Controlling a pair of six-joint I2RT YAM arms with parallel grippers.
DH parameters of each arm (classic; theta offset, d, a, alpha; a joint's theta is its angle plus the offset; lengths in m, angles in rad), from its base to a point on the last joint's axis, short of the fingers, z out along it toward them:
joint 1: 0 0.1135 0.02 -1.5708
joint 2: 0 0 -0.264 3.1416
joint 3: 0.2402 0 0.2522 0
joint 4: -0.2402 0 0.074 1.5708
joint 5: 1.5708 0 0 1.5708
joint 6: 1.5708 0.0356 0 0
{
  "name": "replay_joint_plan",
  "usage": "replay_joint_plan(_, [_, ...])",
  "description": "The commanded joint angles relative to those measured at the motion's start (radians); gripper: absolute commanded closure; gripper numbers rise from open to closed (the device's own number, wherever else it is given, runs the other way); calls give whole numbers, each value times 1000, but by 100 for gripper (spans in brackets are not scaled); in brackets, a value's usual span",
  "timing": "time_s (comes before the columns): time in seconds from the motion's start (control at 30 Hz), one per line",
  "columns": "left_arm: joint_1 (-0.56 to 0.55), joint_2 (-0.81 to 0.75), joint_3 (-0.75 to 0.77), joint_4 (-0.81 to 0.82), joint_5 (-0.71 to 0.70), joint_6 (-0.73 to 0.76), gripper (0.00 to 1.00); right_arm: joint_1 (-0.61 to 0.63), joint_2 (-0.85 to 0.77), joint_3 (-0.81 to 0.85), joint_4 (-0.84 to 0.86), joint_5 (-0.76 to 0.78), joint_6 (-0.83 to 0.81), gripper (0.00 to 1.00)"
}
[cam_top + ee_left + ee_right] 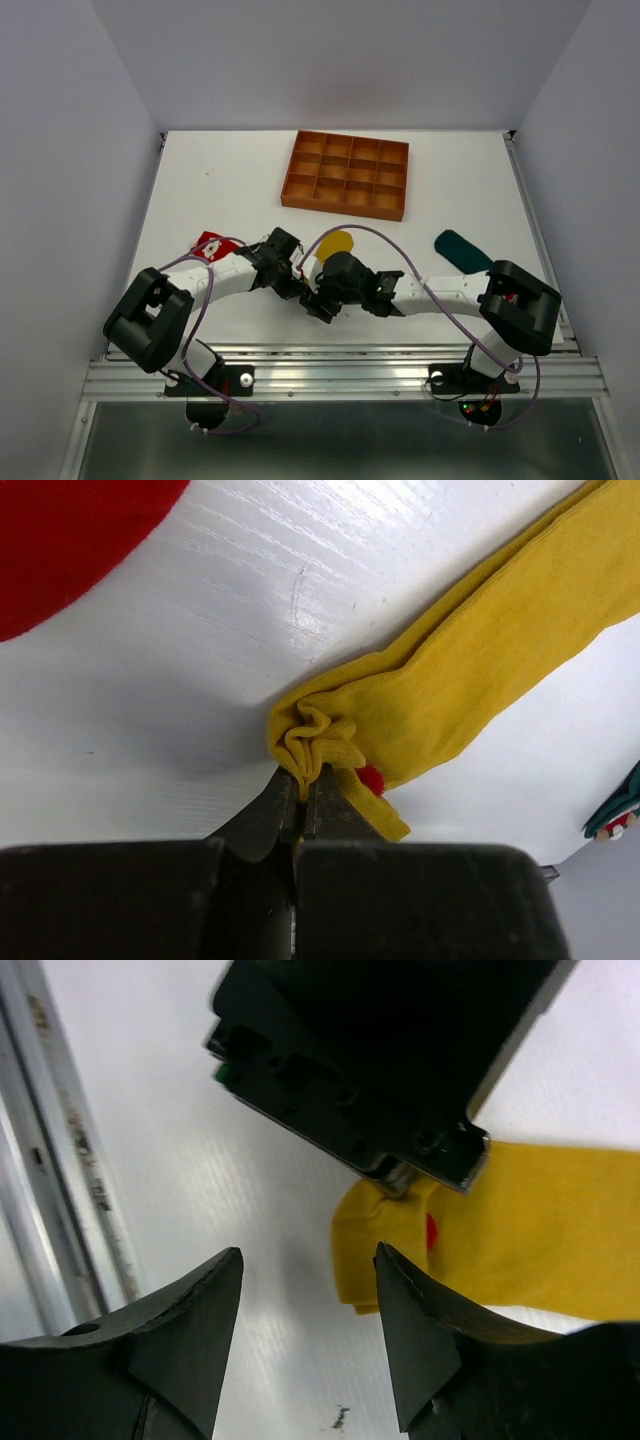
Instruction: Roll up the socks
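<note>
The yellow sock lies flat on the white table, with a small red patch near its bunched end. My left gripper is shut on that crumpled end, pinching a fold of fabric. My right gripper stands open just beside the same end of the yellow sock, with nothing between its fingers. From above, both grippers meet near the table's front middle, and only the far tip of the yellow sock shows. The red sock lies to the left, the dark teal sock to the right.
An orange-brown gridded tray stands at the back middle of the table. The metal rail of the table's near edge runs close to my right gripper. The left arm's black wrist housing hangs directly over the sock's end.
</note>
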Motion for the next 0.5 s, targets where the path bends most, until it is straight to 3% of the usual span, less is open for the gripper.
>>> replay_joint_plan(0.0, [5,1,9,-81,-9,-2,100,15,14,22,67,115,-61,39])
replay_joint_plan(0.17, [7,-8,8,-82,-6,-5,100,25,45,23,76,182,-75,39])
replay_joint_plan(0.47, [11,-13,9,-95,-3,-14,100,34,88,36,56,164,-81,45])
